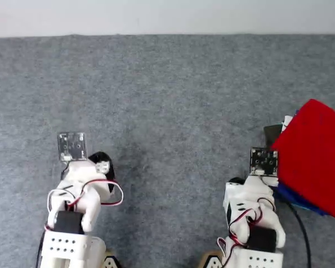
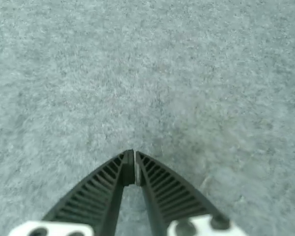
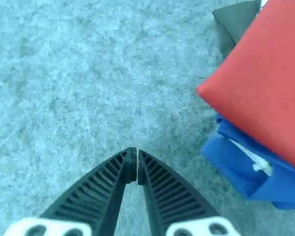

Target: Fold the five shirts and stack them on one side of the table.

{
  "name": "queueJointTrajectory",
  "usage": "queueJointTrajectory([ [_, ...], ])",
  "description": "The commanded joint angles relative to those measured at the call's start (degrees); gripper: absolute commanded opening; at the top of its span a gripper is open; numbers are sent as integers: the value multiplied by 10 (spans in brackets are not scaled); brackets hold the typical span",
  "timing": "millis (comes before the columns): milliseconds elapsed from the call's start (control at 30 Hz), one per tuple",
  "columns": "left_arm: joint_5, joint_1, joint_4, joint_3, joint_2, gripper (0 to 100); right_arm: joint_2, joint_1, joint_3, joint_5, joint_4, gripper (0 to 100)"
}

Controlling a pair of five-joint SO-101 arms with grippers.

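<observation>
A stack of folded shirts lies at the table's right edge, a red shirt (image 1: 315, 153) on top, a blue one (image 1: 293, 196) under it and a dark one (image 1: 272, 133) peeking out at the back. In the right wrist view the red shirt (image 3: 265, 83) covers the blue shirt (image 3: 246, 167), with a white layer between them and the dark shirt (image 3: 236, 19) behind. My right gripper (image 3: 133, 164) is shut and empty over bare carpet, just left of the stack. My left gripper (image 2: 132, 167) is shut and empty over the carpet at the near left.
The grey carpeted table (image 1: 173, 95) stretches wide across the middle and back. Both arm bases (image 1: 72, 223) stand at the near edge. A black cable (image 1: 301, 229) runs by the right arm near the stack.
</observation>
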Motion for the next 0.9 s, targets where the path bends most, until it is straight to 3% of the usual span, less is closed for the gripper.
queueJointTrajectory([
  [0, 2, -1, -16, 33, -53, 14, -9, -12, 19, -6, -5, 9],
  [133, -18, -1, -12, 83, -117, 14, -7, -29, 38, -6, -6, 9],
  [367, -84, 3, 65, 83, -175, 14, -4, -65, 47, -4, 2, 9],
  [667, -288, -1, 175, 83, -178, 14, -7, -65, 47, -4, 80, 9],
  [867, -278, -8, 195, 83, -179, 14, -7, -68, 47, -4, 80, 9],
])
